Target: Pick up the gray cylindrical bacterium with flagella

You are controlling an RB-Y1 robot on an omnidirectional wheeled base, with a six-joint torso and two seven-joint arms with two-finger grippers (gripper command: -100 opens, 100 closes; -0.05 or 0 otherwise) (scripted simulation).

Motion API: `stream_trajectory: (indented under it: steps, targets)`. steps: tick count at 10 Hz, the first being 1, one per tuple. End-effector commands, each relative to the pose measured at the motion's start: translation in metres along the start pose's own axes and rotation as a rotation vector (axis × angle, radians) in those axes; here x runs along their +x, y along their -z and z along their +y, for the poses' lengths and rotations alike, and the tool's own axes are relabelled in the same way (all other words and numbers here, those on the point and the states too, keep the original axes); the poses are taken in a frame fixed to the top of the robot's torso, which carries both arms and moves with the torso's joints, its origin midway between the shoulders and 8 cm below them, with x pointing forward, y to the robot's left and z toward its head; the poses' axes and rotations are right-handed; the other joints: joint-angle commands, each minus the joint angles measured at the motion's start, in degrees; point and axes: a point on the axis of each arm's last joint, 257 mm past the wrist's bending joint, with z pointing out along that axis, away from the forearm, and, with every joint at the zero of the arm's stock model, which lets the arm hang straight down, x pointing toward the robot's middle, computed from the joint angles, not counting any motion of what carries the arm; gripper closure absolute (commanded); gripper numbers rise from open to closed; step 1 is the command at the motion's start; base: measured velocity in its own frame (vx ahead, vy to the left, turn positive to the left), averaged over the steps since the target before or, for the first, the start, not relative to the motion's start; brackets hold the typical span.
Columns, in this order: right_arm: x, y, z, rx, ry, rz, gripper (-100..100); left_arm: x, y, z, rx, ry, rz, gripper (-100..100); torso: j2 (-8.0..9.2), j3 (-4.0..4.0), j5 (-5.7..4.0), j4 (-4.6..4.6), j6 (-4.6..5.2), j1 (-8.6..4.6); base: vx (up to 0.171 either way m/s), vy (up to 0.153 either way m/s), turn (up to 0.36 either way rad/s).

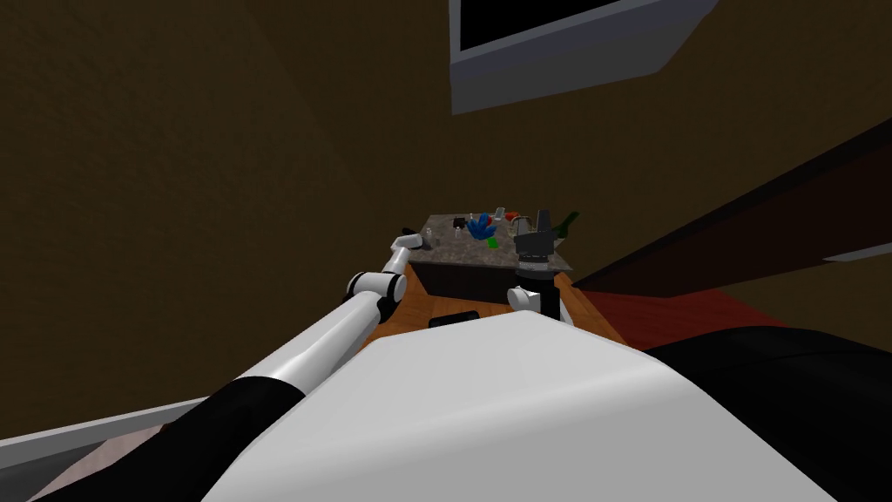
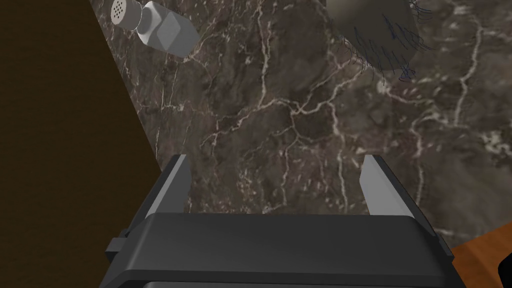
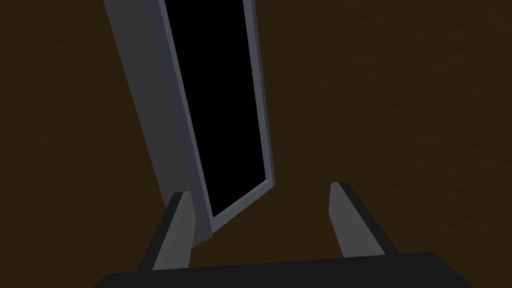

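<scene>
The grey cylindrical bacterium (image 2: 378,35), with thin dark hair-like flagella along its edge, lies on the dark marble table top (image 2: 280,115). My left gripper (image 2: 277,182) hovers over the marble near the table's left edge, open, nothing between its fingers; the bacterium is ahead of it, beyond the finger on the wooden-surface side, and apart from it. In the head view the left gripper (image 1: 408,237) is at the table's near left corner. My right gripper (image 1: 543,220) is raised over the table's right side, fingers up; the right gripper (image 3: 262,220) is open and empty.
A grey shaker (image 2: 156,27) lies on its side near the table's left edge. A blue object (image 1: 477,228), a green piece (image 1: 493,243), a dark green bottle (image 1: 568,223) and other small items crowd the table top (image 1: 453,248). An orange-brown wooden surface (image 1: 418,305) lies in front.
</scene>
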Motion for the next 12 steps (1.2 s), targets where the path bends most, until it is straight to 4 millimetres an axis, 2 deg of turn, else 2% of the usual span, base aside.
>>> stream_trajectory:
  steps: [1,4,8,9,10,11,12]
  targets:
    - [0.0,0.0,0.0,0.0,0.0,0.0,0,0.007,0.0,0.008,-0.031,-0.001,-0.011,-100,0.0,0.0,0.0,0.0,0.0,0.0,0.006,-0.024,0.003]
    - [0.0,0.0,0.0,0.0,0.0,0.0,0,0.024,0.0,0.027,-0.087,-0.009,-0.026,-100,-0.01,0.0,0.0,0.0,0.0,0.0,0.011,-0.032,0.003]
    - [0.0,0.0,0.0,0.0,0.0,0.0,0,0.033,0.001,0.037,-0.113,-0.014,-0.029,-100,0.03,0.01,0.02,0.0,-0.01,0.1,0.003,-0.014,0.001]
    - [0.0,0.0,0.0,0.0,0.0,0.0,0,0.032,0.001,0.034,-0.108,-0.012,-0.029,-100,0.03,0.02,0.02,0.01,-0.01,0.1,0.002,-0.005,-0.001]
    - [0.0,0.0,0.0,0.0,0.0,0.0,0,0.032,0.001,0.035,-0.109,-0.013,-0.029,0,0.03,0.02,0.03,0.0,-0.02,0.13,0.0,0.0,0.0]
    - [0.0,0.0,0.0,0.0,0.0,0.0,0,0.022,-0.005,0.042,-0.107,-0.011,-0.03,-100,0.04,0.02,0.04,0.01,-0.02,0.15,0.076,-0.028,-0.028]
    - [0.0,0.0,0.0,0.0,0.0,0.0,0,0.02,-0.006,0.043,-0.106,-0.01,-0.031,-100,-0.18,-0.1,0.02,-0.04,-0.01,0.06,0.104,-0.03,-0.014]
